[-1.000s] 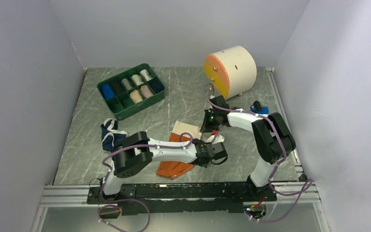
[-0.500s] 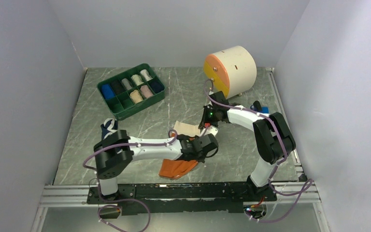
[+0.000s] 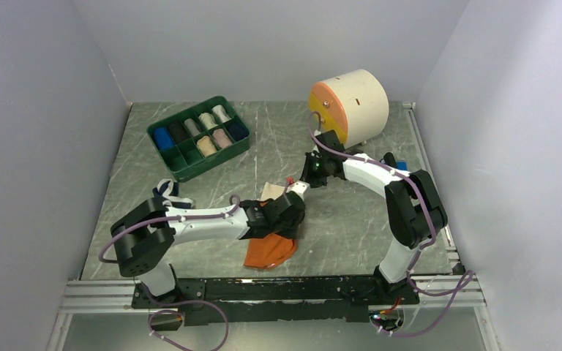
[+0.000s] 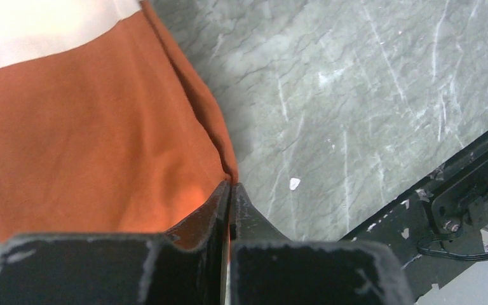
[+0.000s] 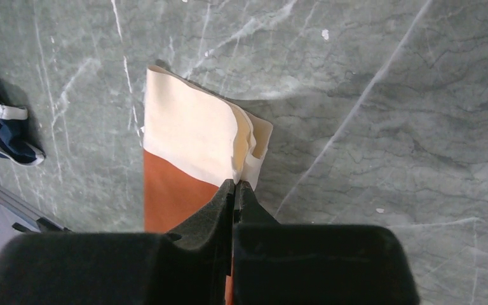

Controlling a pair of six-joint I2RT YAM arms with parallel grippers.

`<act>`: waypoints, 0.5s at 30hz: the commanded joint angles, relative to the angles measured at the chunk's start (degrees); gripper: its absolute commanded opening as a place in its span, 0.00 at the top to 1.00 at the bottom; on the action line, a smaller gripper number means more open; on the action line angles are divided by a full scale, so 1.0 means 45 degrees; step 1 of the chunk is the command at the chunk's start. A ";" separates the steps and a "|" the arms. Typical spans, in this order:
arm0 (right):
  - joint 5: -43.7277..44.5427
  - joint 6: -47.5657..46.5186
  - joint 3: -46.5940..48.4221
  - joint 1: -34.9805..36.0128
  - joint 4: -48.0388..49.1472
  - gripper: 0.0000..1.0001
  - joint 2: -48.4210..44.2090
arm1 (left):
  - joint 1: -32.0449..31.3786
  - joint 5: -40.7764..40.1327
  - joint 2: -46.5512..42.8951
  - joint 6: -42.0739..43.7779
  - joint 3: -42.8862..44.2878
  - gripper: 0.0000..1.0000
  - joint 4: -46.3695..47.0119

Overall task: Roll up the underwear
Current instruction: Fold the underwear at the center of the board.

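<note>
The orange-rust underwear (image 3: 269, 250) with a cream-white part lies on the table near the front middle. My left gripper (image 3: 287, 212) is shut on its orange edge (image 4: 225, 168). My right gripper (image 3: 298, 187) is shut on the cream-white edge (image 5: 244, 162), which is lifted and folded over. The orange cloth (image 4: 89, 133) fills the left of the left wrist view; the cream part (image 5: 190, 136) lies ahead in the right wrist view. The navy blue underwear (image 3: 165, 194) with white trim lies crumpled left of it, partly behind the left arm, and shows in the right wrist view (image 5: 3, 130).
A green compartment tray (image 3: 183, 170) with several cloth rolls stands at the back left. A cream drum with an orange face (image 3: 347, 106) stands at the back right. A small blue object (image 3: 395, 165) lies by the right arm. The black front rail (image 4: 457, 184) runs along the near edge.
Both grippers have risen with the orange-rust underwear's right side, folding it over onto itself. The left arm has swung leftward. The navy underwear has not moved.
</note>
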 commanded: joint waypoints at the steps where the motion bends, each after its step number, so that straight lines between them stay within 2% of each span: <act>1: 0.0380 0.0225 0.0741 0.0204 -0.0225 0.98 -0.0259 | 0.0493 0.0660 -0.1049 -0.0498 -0.0861 0.95 0.1105; 8: 0.0812 0.0574 0.1061 0.0503 -0.0183 0.99 -0.0118 | 0.1081 0.1441 -0.2407 -0.1266 -0.2817 0.95 0.2615; 15: 0.1130 0.0769 0.1762 0.0947 -0.0407 0.99 0.0391 | 0.1494 0.1697 -0.3084 -0.1813 -0.3827 0.95 0.2896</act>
